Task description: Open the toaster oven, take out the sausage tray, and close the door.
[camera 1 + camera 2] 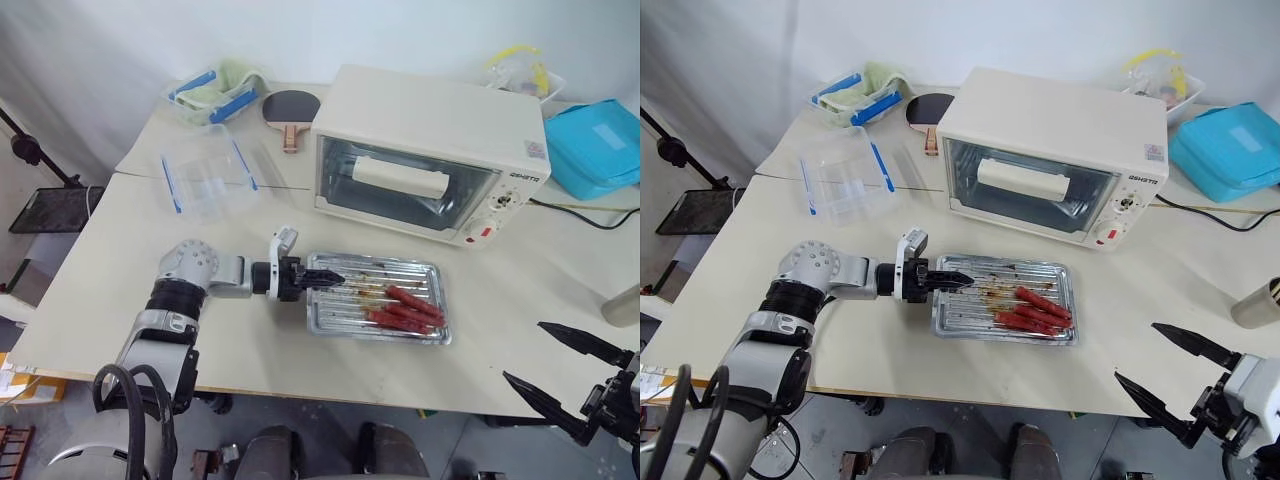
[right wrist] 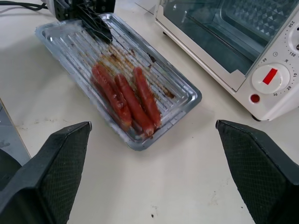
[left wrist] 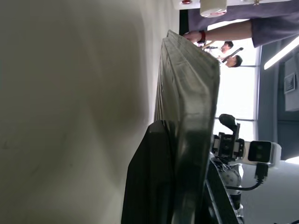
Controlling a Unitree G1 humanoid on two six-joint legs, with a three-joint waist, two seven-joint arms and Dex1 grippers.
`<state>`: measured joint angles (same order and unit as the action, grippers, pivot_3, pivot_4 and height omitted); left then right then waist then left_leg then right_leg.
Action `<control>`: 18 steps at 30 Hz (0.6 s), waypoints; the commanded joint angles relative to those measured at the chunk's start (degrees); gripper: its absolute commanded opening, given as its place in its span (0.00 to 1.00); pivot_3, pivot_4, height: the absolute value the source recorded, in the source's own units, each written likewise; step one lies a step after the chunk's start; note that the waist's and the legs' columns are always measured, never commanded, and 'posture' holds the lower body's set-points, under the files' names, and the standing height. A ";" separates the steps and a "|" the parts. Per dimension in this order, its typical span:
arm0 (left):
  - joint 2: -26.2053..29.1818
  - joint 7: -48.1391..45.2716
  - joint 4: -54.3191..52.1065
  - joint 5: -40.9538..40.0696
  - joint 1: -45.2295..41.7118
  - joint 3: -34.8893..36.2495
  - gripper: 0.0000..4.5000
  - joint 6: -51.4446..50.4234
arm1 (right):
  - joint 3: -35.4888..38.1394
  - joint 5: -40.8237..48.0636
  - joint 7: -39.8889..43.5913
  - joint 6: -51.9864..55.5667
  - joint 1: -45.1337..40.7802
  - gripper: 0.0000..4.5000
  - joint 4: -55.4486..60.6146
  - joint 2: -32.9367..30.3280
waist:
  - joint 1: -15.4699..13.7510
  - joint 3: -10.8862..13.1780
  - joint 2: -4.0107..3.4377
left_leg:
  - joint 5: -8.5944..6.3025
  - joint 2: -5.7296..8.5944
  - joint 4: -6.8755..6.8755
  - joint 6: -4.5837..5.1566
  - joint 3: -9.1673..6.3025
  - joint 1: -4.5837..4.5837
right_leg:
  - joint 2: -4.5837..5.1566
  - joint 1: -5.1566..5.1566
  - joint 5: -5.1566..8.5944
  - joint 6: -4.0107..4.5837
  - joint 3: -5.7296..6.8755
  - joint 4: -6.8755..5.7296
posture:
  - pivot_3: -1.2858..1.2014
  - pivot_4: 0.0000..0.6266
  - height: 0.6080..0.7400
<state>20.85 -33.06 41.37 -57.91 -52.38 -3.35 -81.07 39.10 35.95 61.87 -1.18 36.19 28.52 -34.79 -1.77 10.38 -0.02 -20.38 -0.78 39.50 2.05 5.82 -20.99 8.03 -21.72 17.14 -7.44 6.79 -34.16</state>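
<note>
- The tray (image 1: 378,297) sits on the worktop (image 1: 110,280), out of the oven (image 1: 430,150) and just in front of it.
- The left jaws (image 1: 322,278) are clamped on the tray's near-left rim, one finger over it and one under.
- Red sausages (image 2: 125,99) lie at the tray's far end, away from the left jaws.
- The right jaws (image 2: 154,163) are spread wide and hold nothing. The tray is ahead of them, well apart.
- The oven door (image 1: 1025,185) is shut.
</note>
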 commanded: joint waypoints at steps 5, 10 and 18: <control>2.52 -8.24 -3.17 8.46 1.76 0.20 0.53 1.88 | 0.09 0.69 -0.14 -0.25 -1.18 1.00 0.15 -0.43 | 0.39 0.00 0.00 | 0.01 -0.03 -0.06 0.01 0.01 -0.01 | 0.00 -0.09 0.00 0.00 -0.01 -0.06 | 0.52 0.24 1.00; 11.19 -20.92 -20.61 12.36 11.42 -1.40 0.86 14.52 | -2.26 0.37 1.17 0.73 -5.45 1.00 -3.26 -2.90 | 1.36 0.01 0.02 | 0.03 -0.10 -0.14 0.00 0.28 -0.01 | -0.04 -0.42 0.03 0.05 -0.34 -0.33 | 0.52 0.24 1.00; 25.27 -36.74 -37.47 24.88 32.40 3.12 1.00 50.51 | -4.99 2.60 3.95 4.39 -14.31 1.00 -8.71 -7.70 | 1.49 0.03 0.01 | 0.07 -0.11 -0.31 0.03 0.65 -0.07 | 0.19 -0.84 0.09 0.17 -0.63 -0.49 | 0.52 0.24 1.00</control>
<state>45.45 -67.74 6.81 -34.83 -21.15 -2.51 -37.09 33.81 37.29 65.00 3.23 22.67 19.96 -41.60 -0.28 10.41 0.00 -20.28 -0.85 39.21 2.13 6.39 -21.12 8.33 -22.56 17.23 -7.28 6.15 -34.63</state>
